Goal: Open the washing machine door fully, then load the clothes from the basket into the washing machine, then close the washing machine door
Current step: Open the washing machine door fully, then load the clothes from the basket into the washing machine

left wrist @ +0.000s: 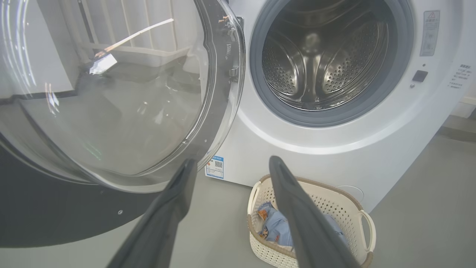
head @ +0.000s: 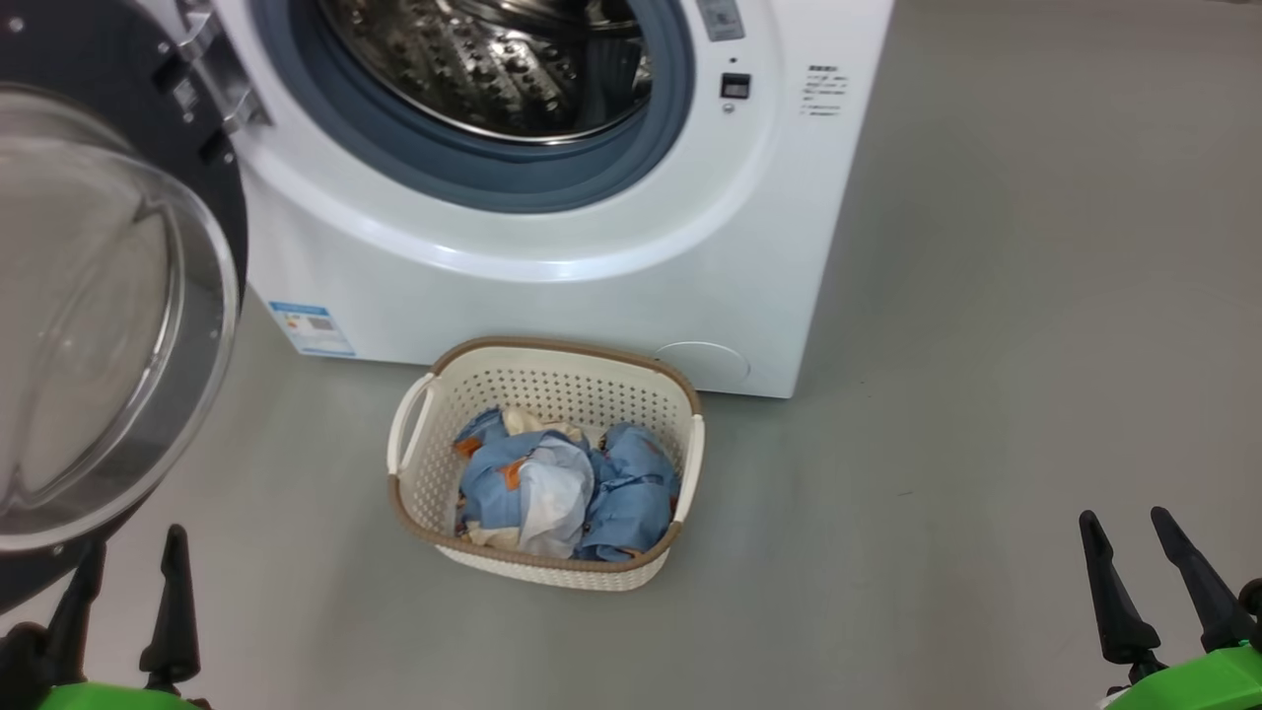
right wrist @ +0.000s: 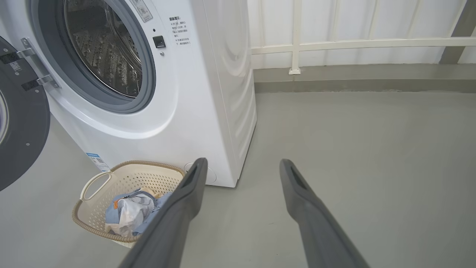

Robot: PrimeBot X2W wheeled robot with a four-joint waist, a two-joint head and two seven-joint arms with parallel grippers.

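Done: opening of washing machine door, swung wide at left of frame. Pending: loading clothes, heaped in basket on floor, lower centre, before washing machine; closing. Left gripper, right gripper spread wide, empty, lower corners.

A smooth grey floor runs to a low grey kerb beneath a white railing and pale wall.

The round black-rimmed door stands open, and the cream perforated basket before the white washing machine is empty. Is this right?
Not quite. The cream perforated basket is not empty: light blue printed clothes lie in it, as the head view shows. The round black-rimmed door does stand open.
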